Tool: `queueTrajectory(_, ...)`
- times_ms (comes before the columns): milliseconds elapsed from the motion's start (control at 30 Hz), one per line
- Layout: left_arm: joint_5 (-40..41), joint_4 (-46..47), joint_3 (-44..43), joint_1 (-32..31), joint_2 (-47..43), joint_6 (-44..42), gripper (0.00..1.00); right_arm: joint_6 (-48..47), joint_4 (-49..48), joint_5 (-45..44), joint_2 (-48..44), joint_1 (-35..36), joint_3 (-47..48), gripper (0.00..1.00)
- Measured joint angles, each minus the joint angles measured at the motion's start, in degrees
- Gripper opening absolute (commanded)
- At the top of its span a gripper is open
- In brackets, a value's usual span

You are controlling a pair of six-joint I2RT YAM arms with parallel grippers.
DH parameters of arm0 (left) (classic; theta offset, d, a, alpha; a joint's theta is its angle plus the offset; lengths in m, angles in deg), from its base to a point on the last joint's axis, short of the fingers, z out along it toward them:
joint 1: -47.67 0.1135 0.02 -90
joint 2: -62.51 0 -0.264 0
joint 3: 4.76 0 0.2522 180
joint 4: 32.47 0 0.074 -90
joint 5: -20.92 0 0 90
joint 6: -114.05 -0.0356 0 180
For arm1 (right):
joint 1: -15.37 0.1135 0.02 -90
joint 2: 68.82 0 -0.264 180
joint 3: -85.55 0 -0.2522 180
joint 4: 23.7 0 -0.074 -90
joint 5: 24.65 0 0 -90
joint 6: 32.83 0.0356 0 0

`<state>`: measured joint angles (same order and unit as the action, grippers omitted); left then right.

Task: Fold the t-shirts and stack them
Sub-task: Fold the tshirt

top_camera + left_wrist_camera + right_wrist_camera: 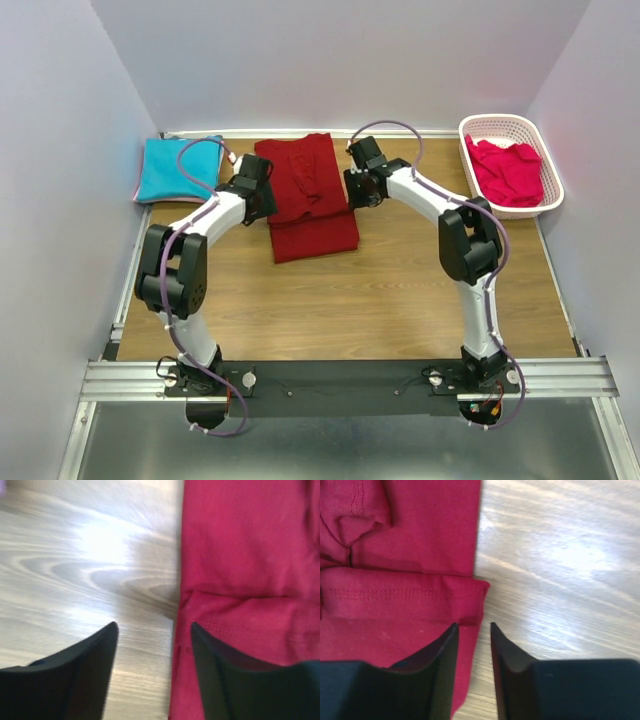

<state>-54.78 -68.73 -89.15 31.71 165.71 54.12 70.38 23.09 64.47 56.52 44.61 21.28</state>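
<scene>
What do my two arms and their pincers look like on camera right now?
The left arm and right arm have white links with chunky black joints, and a thin lilac cable loops along each. The left pincer and right pincer each have two plain matte black fingers tapering to tips, with no visible markings.

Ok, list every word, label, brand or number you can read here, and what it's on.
None: no text can be read in any view.
The dark red t-shirt, turquoise t-shirt, pinkish-red t-shirt and white basket show no print or label.
</scene>
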Motion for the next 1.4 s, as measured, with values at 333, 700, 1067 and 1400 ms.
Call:
queueTrajectory(333,0.9,2.3,3.0,-6.4,-18.0,4.9,0.40,-2.3,-2.4,1.2,-5.9,4.1,-0.9,0.33)
queueTrajectory(700,-7.1,5.6,12.7,-12.2,-7.7,8.4,0.21,0.3,-9.6,9.2,-3.5,7.1,-7.4,0.13)
queueTrajectory(1067,-9.9,7.3,15.1,-12.1,-5.4,8.4,0.21,0.2,-11.0,8.8,4.5,6.9,-1.8,0.12)
queueTrajectory(1400,-11.5,10.5,18.6,-11.8,-7.5,8.1,0.22,-0.9,-11.8,4.2,13.4,4.8,17.3,0.15)
